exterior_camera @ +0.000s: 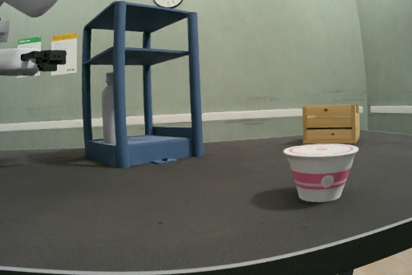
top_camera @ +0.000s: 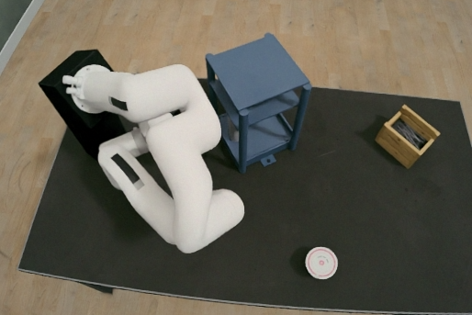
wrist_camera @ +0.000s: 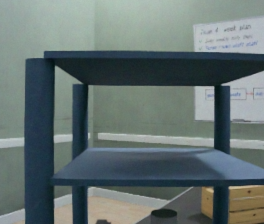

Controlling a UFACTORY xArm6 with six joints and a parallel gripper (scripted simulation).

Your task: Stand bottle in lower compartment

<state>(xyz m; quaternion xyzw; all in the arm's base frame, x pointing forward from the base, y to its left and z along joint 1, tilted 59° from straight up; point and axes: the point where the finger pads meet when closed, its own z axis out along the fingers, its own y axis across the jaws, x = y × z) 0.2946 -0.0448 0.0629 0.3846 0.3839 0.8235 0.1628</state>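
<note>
The white bottle [exterior_camera: 107, 114] stands upright, cap up, on the floor of the lower compartment of the blue shelving unit [top_camera: 257, 71] [exterior_camera: 120, 86] [wrist_camera: 158, 167]. It stands at the unit's left side, partly behind a front post. In the wrist view only the dark top of its cap [wrist_camera: 163, 216] shows at the bottom edge. My gripper [exterior_camera: 59, 59] is open and empty. It hangs to the left of the unit, clear of the bottle, at about the height of the middle shelf. In the overhead view my arm hides it.
A pink-striped white cup [top_camera: 321, 263] [exterior_camera: 321, 171] stands near the mat's front edge. A wooden crate [top_camera: 406, 141] [exterior_camera: 330, 123] [wrist_camera: 238, 202] stands at the right. A black box [top_camera: 69, 80] stands behind my arm's base. The dark mat [top_camera: 349, 199] covers the table.
</note>
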